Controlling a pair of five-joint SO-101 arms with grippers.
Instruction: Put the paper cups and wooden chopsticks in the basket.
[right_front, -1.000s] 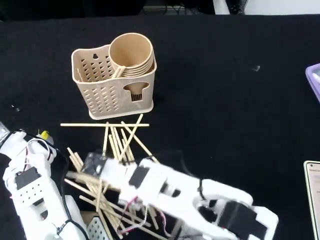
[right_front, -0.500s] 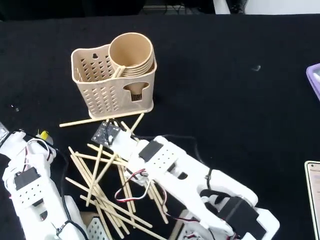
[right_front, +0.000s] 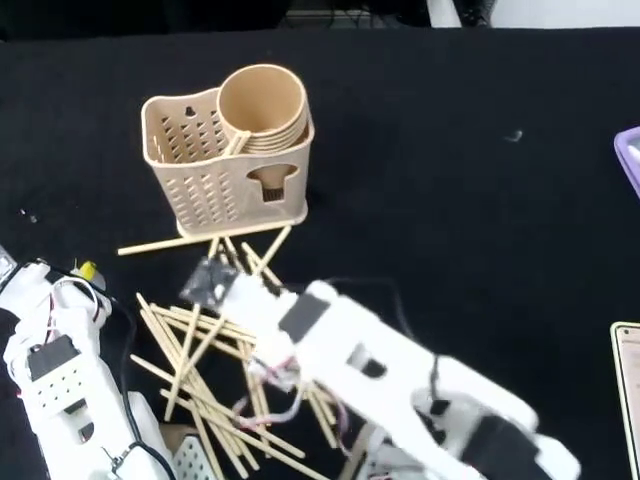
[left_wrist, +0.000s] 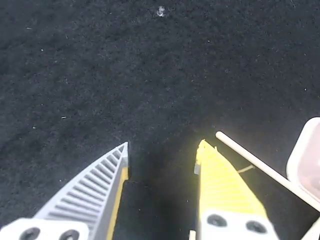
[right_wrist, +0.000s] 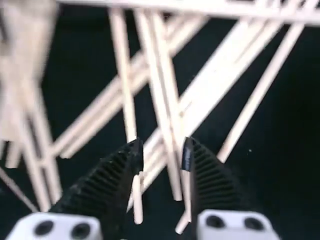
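Note:
A beige perforated basket (right_front: 215, 165) stands at the back left with a stack of paper cups (right_front: 262, 105) in its right compartment. Several wooden chopsticks (right_front: 205, 345) lie crisscrossed on the black cloth in front of it, and one chopstick (right_front: 200, 237) lies slanted at the basket's foot. My right gripper (right_wrist: 161, 150) hangs open just above the pile, with two or three chopsticks (right_wrist: 165, 95) running between its black fingertips. In the high view the right gripper (right_front: 208, 288) is at the pile's far end, near the basket. My left gripper (left_wrist: 162, 150) is open over bare cloth beside one chopstick (left_wrist: 260, 165).
The left arm's white body (right_front: 55, 375) sits at the near left corner. A purple object (right_front: 630, 150) and a flat card (right_front: 628, 370) lie at the right edge. The black cloth right of the basket is bare.
My right arm swung from the left of the pile toward the basket, then eased back a little. The chopstick before the basket went from level to slanted. The left arm kept still.

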